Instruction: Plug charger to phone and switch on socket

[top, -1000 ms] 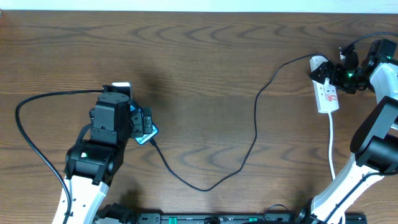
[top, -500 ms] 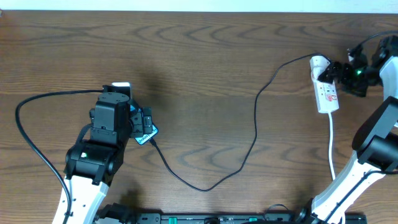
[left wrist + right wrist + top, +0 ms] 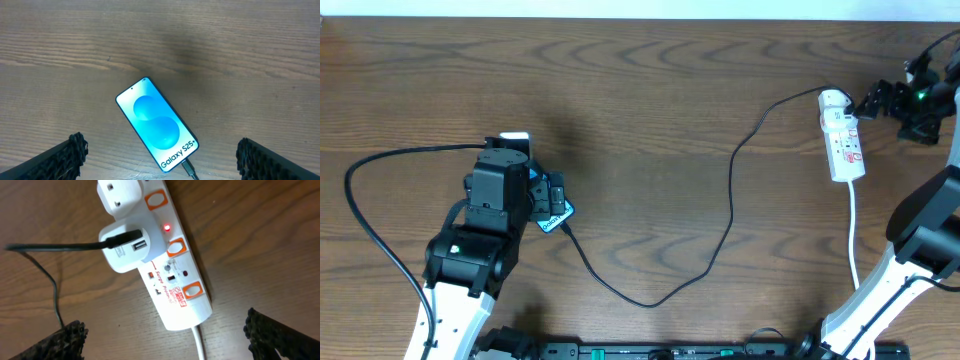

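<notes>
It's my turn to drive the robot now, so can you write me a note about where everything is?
Left gripper: fingers open above the phone, holding nothing.
Right gripper: fingers open beside the socket, holding nothing.
Charger: tip in the phone's bottom end, other end in the white adapter on the socket.
Done: charger plugged in; a red light glows on the socket, so it looks switched on.
Left: probably nothing; just check that light.

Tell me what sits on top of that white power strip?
A white adapter holding the black cable, another white plug beside it, and a lit red light. The outlets beneath both are covered.
</notes>
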You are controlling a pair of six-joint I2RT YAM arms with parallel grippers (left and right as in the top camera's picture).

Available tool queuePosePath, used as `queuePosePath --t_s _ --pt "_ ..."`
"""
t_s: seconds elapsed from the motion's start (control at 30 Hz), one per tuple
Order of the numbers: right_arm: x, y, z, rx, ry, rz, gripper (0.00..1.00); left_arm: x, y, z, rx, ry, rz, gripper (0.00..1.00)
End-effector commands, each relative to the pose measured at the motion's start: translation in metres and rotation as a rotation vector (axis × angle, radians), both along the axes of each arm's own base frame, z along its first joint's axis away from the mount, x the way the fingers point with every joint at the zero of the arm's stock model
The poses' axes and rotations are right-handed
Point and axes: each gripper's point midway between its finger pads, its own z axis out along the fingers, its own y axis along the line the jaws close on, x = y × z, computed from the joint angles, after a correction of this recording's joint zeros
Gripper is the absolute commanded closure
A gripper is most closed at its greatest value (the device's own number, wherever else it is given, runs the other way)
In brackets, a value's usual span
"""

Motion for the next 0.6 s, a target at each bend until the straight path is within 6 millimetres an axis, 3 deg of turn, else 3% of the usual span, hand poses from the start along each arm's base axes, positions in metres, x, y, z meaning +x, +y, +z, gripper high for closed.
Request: queuePosePath --t_s 0.0,0.23,0.57 --pt "0.002 -0.006 0.020 -0.025 -0.016 -0.030 0.01 0.001 0.003 0.001 0.020 -0.002 0.004 0.03" --pt "-0.007 -0.001 0.044 -0.013 -0.001 -0.047 0.01 0.001 0.003 0.001 0.020 -0.002 0.004 0.03" --pt "-0.002 -0.003 0.045 -0.022 -0.019 -0.050 0.01 0.001 0.003 0.001 0.020 -0.002 0.004 0.03"
